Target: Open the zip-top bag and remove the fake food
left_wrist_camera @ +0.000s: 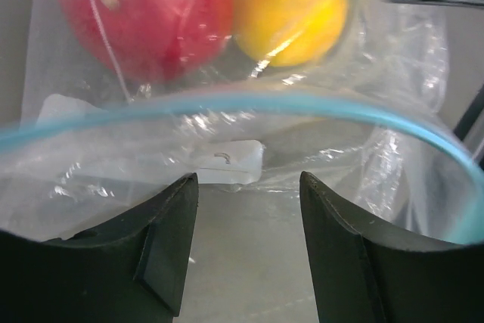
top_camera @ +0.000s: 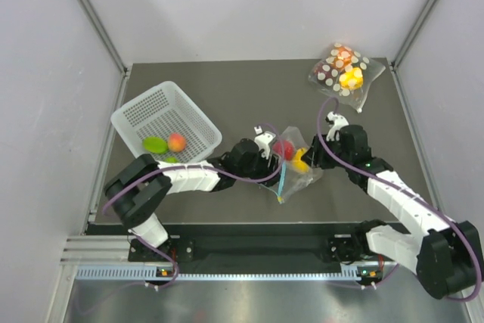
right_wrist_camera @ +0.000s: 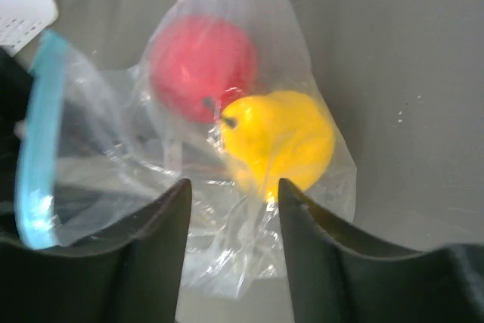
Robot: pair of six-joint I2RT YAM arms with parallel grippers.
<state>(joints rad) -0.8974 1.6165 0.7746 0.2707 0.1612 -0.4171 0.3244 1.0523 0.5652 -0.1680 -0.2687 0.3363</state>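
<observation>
The zip-top bag [top_camera: 293, 174] lies mid-table with its teal zip strip [left_wrist_camera: 227, 104] curved wide at the mouth. Inside it sit two pieces of fake food: a red fruit [top_camera: 283, 149] and a yellow fruit [top_camera: 301, 160]. They also show as the red fruit [right_wrist_camera: 200, 66] and the yellow fruit [right_wrist_camera: 280, 138] through the plastic. My left gripper [left_wrist_camera: 246, 187] is open at the bag's mouth, the fruits just beyond its tips. My right gripper [right_wrist_camera: 233, 187] is open around the bag's closed end, loose plastic between its fingers. A green fruit [top_camera: 155, 144] and a peach-orange fruit [top_camera: 176, 142] lie in the basket.
A white mesh basket [top_camera: 155, 107] stands at the left, close to the left arm. A polka-dot bag [top_camera: 344, 69] with yellow and orange pieces lies at the back right corner. Grey walls enclose the dark table on three sides.
</observation>
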